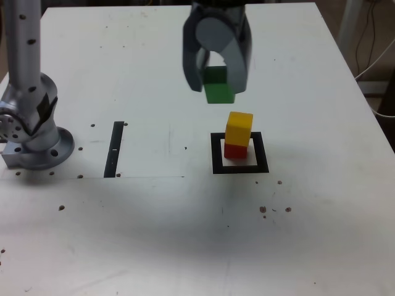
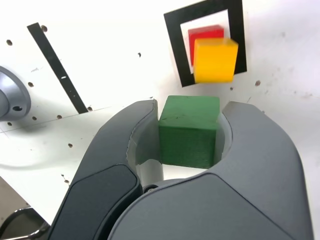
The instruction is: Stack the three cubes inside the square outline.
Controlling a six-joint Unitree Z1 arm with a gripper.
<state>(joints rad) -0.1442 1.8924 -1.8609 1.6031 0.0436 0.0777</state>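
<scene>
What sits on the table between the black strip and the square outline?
Nothing: in the exterior view the table between the black strip and the square outline is bare apart from small specks.

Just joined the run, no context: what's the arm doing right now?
The gripper is shut on the green cube and holds it in the air, clear of the table. The yellow cube already sits on the red cube inside the square outline. In the exterior view the green cube is above and a little to the left of that stack, not yet over it. So two cubes are stacked; the third is not yet placed.
</scene>
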